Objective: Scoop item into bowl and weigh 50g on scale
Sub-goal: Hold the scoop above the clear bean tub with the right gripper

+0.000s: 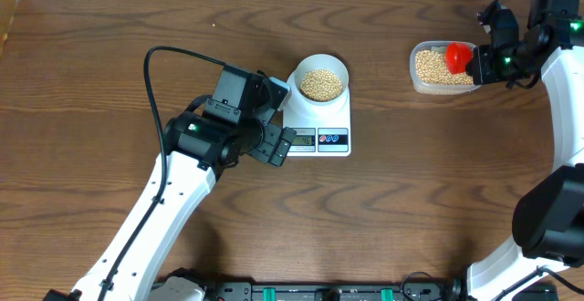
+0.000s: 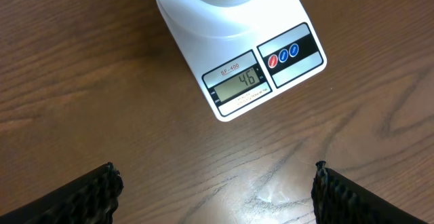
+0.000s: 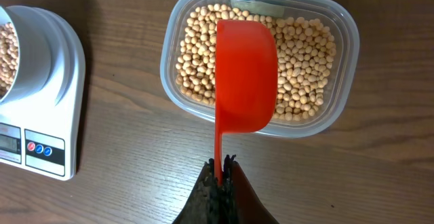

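Left gripper [image 2: 217, 195]: jaws wide apart, holding nothing, near scale [image 2: 203, 41]. Right gripper [image 3: 221, 173]: jaws clamped on scoop [image 3: 245, 75] handle; scoop over tub [image 3: 347, 54] of beans [image 3: 305, 54].

Wide bare counter [image 1: 100, 82] lies to the left, and more in the stretch between the scale [image 1: 333, 140] and the clear tub [image 3: 347, 61]; a hand could pass there freely. The left fingers [image 2: 85, 197], spread wide, crowd the scale's display end. The bowl [image 1: 297, 71] fills the scale's far half. A red scoop [image 3: 245, 75], pinched by the right fingers [image 3: 203, 200], hangs over the tub's mouth.
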Controlling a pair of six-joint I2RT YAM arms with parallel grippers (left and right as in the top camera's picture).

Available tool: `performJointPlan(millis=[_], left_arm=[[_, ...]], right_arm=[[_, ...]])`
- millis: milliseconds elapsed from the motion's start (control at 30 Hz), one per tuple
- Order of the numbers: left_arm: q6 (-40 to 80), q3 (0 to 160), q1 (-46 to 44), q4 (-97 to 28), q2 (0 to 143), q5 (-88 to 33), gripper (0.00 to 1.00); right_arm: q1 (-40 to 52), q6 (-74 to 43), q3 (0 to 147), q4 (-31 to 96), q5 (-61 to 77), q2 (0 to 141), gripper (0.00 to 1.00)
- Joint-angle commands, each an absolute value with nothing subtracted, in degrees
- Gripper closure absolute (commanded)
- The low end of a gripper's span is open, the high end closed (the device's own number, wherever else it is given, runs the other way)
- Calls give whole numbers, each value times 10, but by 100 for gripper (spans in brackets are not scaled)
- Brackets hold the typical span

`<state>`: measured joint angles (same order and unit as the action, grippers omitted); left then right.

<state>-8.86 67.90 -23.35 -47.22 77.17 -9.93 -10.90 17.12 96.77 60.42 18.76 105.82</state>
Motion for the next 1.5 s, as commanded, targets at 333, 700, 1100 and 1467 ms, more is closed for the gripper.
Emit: performJointPlan(millis=[333,700,1100,1467], left_arm=[[-90,677,-232,-473,775,-94,8],[-90,677,-232,-474,775,-94,8],[-90,677,-232,-474,775,-94,8],[-90,677,-232,-473,775,-94,8]], right_arm=[[-104,170,977,607,185,1047,99],[-104,174,977,607,185,1051,99],[-104,174,977,607,185,1051,99],[-104,185,977,607,180,1051,99]])
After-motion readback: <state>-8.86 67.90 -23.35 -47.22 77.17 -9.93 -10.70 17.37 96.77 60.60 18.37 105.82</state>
